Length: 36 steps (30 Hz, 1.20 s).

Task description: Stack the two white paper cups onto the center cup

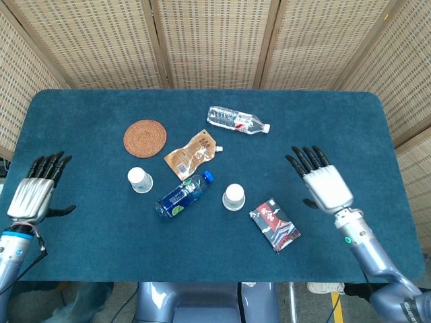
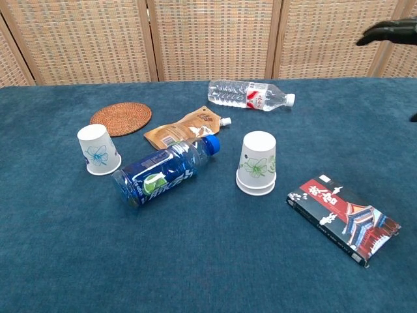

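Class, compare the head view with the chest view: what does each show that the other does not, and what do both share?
Only the head view shows the left hand, open, and the whole right hand, fingers spread. Only the chest view shows the stacked cups side-on, two rims visible, and the flower print on the lone paper cup. Both show the blue bottle, clear bottle, coaster, pouch and red box.

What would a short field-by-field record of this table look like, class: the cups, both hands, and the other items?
centre stack: white paper cups with green print, upside down, nested
lone cup: white paper cup with blue print, upside down, left of the blue plastic bottle
left hand: open, holds nothing, at the table's left edge
right hand: open, holds nothing, apart from the stack
other items: round woven coaster, brown pouch, clear water bottle, red-and-black box
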{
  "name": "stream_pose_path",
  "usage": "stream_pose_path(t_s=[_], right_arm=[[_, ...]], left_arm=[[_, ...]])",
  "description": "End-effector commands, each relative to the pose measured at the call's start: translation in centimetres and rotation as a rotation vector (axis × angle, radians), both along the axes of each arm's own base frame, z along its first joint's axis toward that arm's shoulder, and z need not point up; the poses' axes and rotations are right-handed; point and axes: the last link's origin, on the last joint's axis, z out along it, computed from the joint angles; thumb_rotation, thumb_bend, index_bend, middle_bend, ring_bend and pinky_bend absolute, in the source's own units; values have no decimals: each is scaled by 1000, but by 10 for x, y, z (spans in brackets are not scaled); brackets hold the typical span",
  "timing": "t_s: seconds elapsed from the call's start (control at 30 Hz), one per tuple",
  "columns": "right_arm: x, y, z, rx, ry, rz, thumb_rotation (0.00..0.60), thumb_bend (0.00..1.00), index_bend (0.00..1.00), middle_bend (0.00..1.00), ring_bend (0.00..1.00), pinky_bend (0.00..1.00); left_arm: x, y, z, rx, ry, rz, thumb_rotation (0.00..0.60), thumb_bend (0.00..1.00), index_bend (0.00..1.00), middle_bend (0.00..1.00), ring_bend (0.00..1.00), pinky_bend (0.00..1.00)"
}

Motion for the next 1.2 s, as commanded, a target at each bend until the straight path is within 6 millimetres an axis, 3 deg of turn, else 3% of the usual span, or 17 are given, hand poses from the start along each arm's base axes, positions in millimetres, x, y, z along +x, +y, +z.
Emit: stream_pose_path(t_s=[0.03,0.17,0.3,0.53,0.8,1.2], right_arm=[[-46,34,4,-20,-14,-18,600,0,45,0,0,0],[-59,56,0,-33,-52,-34,600,0,46,0,0,0],[-68,79,-6,-50,-62,-51,600,0,50,0,0,0],[-79,89,-11,-65,-52,-61,600,0,52,0,0,0],[-92,92,-13,-78,-84,-90,600,0,62,0,0,0],[-94,91,-8,-101,-104,-84,600,0,64,0,0,0]], left_arm=[[23,40,-16,-97,50,-125,600,0,0,0,0,0],[37,64,-37,-171,84,-175,600,0,2,0,2,14],[45,90,-66,-241,71,-178,600,0,80,2,59,69],[55,107,-107,-341,-13,-159,600,27,143,45,114,128],[59,120,-124,-358,6,-145,600,188,222,108,173,217],[57,127,-134,-324,59,-125,600,243,409,262,312,349]])
